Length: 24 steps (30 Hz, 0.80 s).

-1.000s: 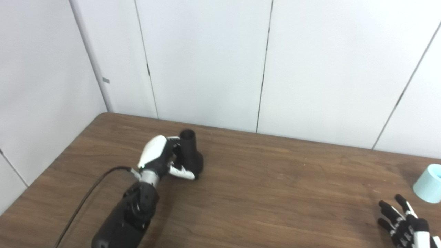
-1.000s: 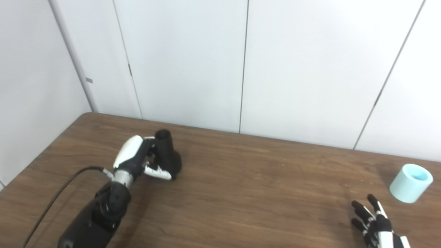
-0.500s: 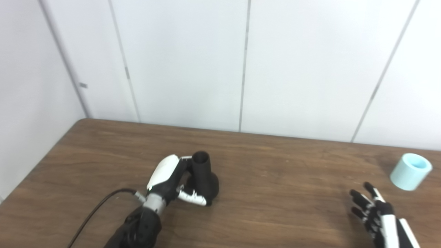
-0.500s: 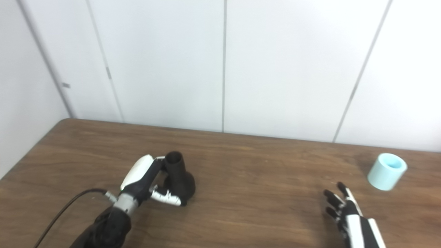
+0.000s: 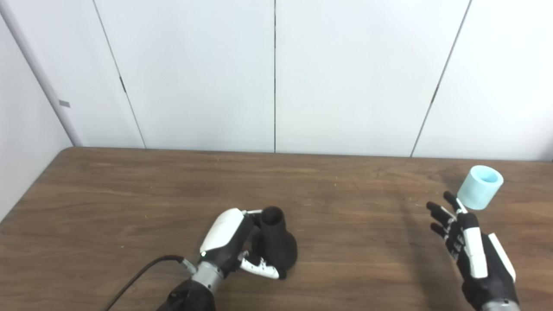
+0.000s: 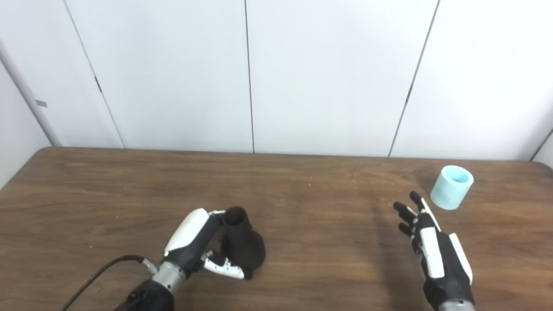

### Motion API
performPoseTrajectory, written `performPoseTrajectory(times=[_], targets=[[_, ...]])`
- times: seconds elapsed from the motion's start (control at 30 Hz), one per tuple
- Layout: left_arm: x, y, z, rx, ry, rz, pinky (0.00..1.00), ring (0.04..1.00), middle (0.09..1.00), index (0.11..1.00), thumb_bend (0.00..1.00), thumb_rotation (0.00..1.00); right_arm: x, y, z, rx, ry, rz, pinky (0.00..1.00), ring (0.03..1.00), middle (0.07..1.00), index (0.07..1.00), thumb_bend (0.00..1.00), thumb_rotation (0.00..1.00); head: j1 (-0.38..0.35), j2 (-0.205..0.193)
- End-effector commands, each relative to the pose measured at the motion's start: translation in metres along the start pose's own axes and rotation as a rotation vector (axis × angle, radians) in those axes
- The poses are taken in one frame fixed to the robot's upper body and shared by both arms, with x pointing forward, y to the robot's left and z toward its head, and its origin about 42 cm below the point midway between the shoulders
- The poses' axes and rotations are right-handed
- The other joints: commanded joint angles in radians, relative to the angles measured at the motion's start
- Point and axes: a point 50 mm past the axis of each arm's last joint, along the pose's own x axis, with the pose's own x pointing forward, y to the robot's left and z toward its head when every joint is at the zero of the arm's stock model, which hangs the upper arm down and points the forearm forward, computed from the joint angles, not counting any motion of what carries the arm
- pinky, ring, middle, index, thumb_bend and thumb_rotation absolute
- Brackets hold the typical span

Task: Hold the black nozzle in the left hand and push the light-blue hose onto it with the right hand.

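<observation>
Black nozzle (image 5: pixel 276 242) stands upright on the brown tabletop (image 5: pixel 129 194), left robot hand (image 5: pixel 235 244) wrapped around it; light-blue hose (image 6: pixel 452 187) sits well apart at far right; right robot hand (image 6: pixel 432 248) nearby, fingers spread, holding nothing.

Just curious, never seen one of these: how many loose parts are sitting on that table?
2: a black nozzle in the left hand, a light-blue hose far right.
</observation>
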Motion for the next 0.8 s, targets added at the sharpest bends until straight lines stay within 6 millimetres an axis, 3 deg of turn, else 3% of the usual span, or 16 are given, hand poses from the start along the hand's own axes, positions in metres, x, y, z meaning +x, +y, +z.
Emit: performPoseTrajectory(times=[0.0,0.07,0.13,0.17,0.2,0.37,0.6,0.77], targets=[[-0.011,-0.038,0.005,-0.038,0.000,-0.192,0.88,0.656,0.480,0.489,0.53,0.00,0.006,-0.003,0.025,-0.030,-0.103,-0.012,0.89,0.925,0.872,0.975,0.49,1.00,-0.010,0.002],[-0.014,-0.044,0.005,-0.042,-0.008,-0.209,0.90,0.655,0.462,0.496,0.53,0.00,0.009,-0.005,0.030,-0.060,-0.115,-0.017,0.88,0.918,0.872,0.968,0.45,0.93,-0.024,0.005],[-0.016,-0.048,0.004,-0.052,-0.009,-0.223,0.91,0.658,0.455,0.499,0.53,0.00,0.011,-0.009,0.037,-0.096,-0.130,-0.021,0.86,0.913,0.867,0.947,0.45,0.78,-0.042,0.009],[-0.017,-0.049,0.003,-0.058,-0.007,-0.231,0.91,0.658,0.455,0.499,0.53,0.00,0.013,-0.010,0.041,-0.119,-0.139,-0.026,0.86,0.909,0.864,0.935,0.46,0.72,-0.053,0.010],[-0.017,-0.050,0.002,-0.062,-0.004,-0.237,0.92,0.657,0.447,0.501,0.52,0.00,0.016,-0.012,0.046,-0.153,-0.149,-0.035,0.82,0.880,0.850,0.893,0.53,0.59,-0.071,0.010],[-0.021,-0.051,-0.005,-0.053,0.002,-0.276,0.92,0.652,0.440,0.503,0.52,0.00,0.040,-0.024,0.075,-0.358,-0.222,-0.104,0.76,0.841,0.826,0.817,0.62,0.40,-0.162,0.009],[-0.026,-0.047,-0.016,0.005,0.010,-0.347,0.89,0.647,0.428,0.502,0.52,0.00,0.077,-0.036,0.107,-0.559,-0.307,-0.175,0.77,0.843,0.826,0.801,0.68,0.27,-0.290,-0.006],[-0.031,-0.045,-0.017,0.008,0.000,-0.345,0.89,0.637,0.420,0.502,0.52,0.00,0.101,-0.066,0.121,-0.987,-0.272,-0.214,0.87,0.900,0.841,0.800,0.73,0.20,-0.323,-0.011]])
